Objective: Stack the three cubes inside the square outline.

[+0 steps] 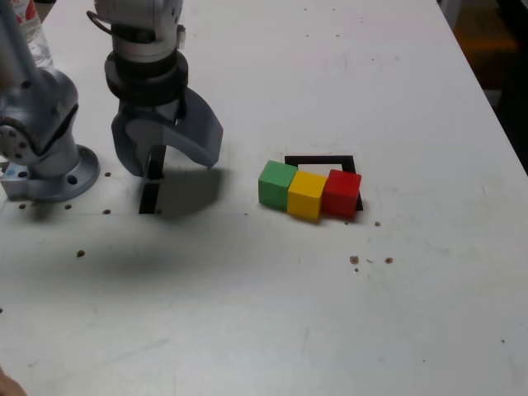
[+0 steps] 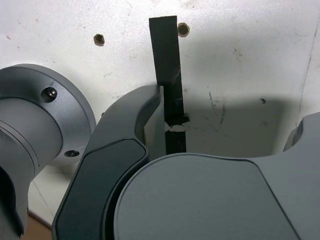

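Observation:
Three cubes lie in a touching row on the white table: green point(image 1: 277, 183), yellow point(image 1: 306, 195), red point(image 1: 341, 192). Each rests on the table; none is on another. The square outline point(image 1: 320, 160) of black tape lies just behind them, and the red cube covers its near corner on the exterior view's right. My gripper point(image 1: 172, 165) hangs well off to the exterior view's left of the cubes, pointing down, open and holding nothing. The wrist view shows its grey fingers point(image 2: 135, 117) spread wide above the table, gripper point(image 2: 225, 125) empty; no cube shows there.
A short black tape strip point(image 1: 149, 196) point(image 2: 167, 60) lies under the gripper. The arm's grey base point(image 1: 49, 161) stands at the exterior view's far left, a clear bottle point(image 1: 33, 33) behind it. Small dark specks point(image 1: 355, 260) dot the table. The table edge point(image 1: 495, 107) runs along the exterior view's right.

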`<action>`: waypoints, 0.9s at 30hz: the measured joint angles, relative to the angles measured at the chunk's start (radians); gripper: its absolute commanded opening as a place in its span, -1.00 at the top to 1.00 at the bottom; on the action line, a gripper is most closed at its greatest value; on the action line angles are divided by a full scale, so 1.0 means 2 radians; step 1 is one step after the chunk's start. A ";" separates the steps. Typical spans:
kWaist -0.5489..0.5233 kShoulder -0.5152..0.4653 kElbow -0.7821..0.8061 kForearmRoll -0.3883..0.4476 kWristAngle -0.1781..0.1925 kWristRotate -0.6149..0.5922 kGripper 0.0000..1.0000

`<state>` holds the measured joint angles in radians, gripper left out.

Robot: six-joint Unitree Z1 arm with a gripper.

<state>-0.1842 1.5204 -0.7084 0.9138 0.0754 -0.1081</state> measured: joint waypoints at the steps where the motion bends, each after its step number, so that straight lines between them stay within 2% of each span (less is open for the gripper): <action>1: 0.000 0.001 0.000 0.000 0.000 0.000 -0.90; 14: 0.000 0.004 0.003 0.003 -0.002 0.000 -0.90; 21: 0.000 0.001 -0.034 0.073 0.013 0.000 -0.90; 23: 0.000 0.001 -0.075 0.116 0.020 0.009 -0.90; 27: 0.000 0.006 -0.153 0.164 0.020 0.032 -0.90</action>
<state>-0.1842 1.5324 -1.0140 1.2428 0.1163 -0.0437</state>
